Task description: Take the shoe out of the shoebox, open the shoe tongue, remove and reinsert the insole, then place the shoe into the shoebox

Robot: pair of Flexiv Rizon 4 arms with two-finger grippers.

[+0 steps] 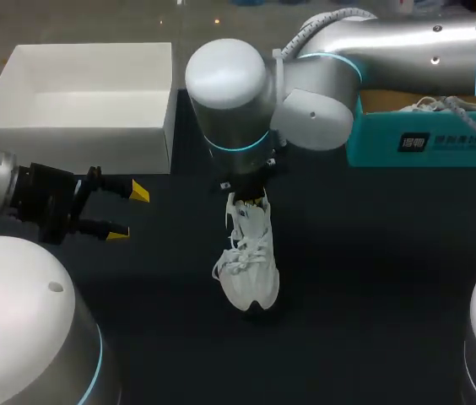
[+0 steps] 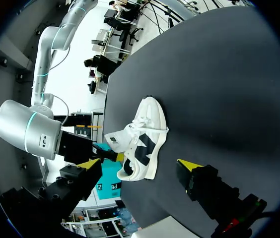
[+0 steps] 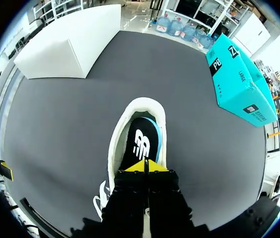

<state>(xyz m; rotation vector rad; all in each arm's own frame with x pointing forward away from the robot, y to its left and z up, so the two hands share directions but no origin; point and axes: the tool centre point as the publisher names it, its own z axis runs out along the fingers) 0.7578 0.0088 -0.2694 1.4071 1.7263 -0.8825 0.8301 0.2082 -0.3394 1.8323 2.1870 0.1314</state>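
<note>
Head view shows one white shoe (image 1: 251,270) lying on the dark table (image 1: 373,278) near its middle, outside both boxes, with its toe toward the robot and its laces loose. From the right wrist view the shoe's mouth is open, and a single black insole (image 3: 141,141) with a white logo lies inside it. The right gripper (image 3: 145,166) hangs just over the lace end of that opening with its two yellow tips pressed together; I cannot tell whether they catch the tongue. In the left wrist view the tongue stands lifted toward that gripper. From above, the bulky joints of the right arm (image 1: 305,93) reach past the middle and cover part of the gripper. The left gripper (image 1: 130,213) hovers well apart from the shoe on the robot's left, fingers spread wide and holding nothing. There are two boxes. A white box (image 1: 86,126) sits at the far left of the table with its top open. A teal shoebox (image 1: 424,143) sits at the far right, partly behind the right arm, with some white laces showing above its rim.
</note>
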